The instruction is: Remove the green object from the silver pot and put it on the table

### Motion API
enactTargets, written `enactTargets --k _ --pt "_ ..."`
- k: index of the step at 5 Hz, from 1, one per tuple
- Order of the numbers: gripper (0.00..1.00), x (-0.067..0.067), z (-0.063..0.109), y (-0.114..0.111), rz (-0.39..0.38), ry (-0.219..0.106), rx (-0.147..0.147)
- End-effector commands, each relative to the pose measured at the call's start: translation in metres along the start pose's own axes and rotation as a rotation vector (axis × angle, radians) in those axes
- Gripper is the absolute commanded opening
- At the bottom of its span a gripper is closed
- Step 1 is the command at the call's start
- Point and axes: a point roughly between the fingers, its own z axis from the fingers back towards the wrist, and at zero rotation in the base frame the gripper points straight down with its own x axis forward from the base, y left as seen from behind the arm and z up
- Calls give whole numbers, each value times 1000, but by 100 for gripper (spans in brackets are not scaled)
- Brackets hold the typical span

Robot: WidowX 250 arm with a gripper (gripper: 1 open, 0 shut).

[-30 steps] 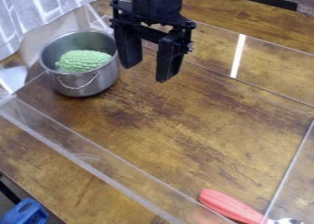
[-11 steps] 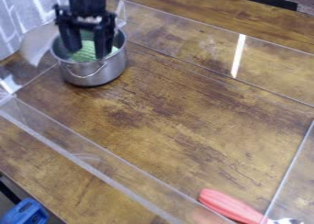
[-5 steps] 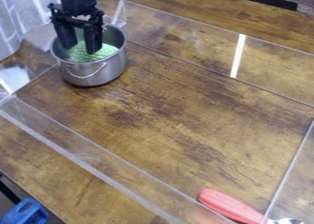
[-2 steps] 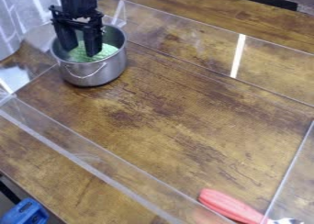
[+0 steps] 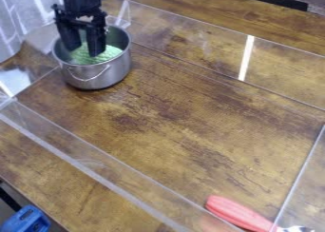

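Note:
The silver pot (image 5: 93, 68) stands at the far left of the table (image 5: 191, 103), its wire handle hanging down the front. Inside it lies the green object (image 5: 105, 54), a light-green bumpy lump, partly covered by my fingers. My black gripper (image 5: 80, 48) reaches straight down into the pot's mouth, its fingers on either side of the left part of the lump. The fingertips are down among the green; I cannot tell whether they press on it.
Low clear acrylic walls (image 5: 152, 193) border the tabletop. A red-orange handled item (image 5: 241, 215) lies at the front right. A pale cloth (image 5: 19, 22) hangs at the far left behind the pot.
Since six seconds ago the gripper moved left from beside the pot and came down into it. Over the last second it has hardly moved.

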Motion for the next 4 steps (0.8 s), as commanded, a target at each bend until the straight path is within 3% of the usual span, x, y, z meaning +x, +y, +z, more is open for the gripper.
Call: enactTargets --k 1,2,3,4 --pt "0 7 33 8 -89 -84 40" --pt "0 8 35 11 -130 -80 39" --pt "100 10 28 15 -175 -66 33" --pt "100 7 11 21 -147 -57 25"
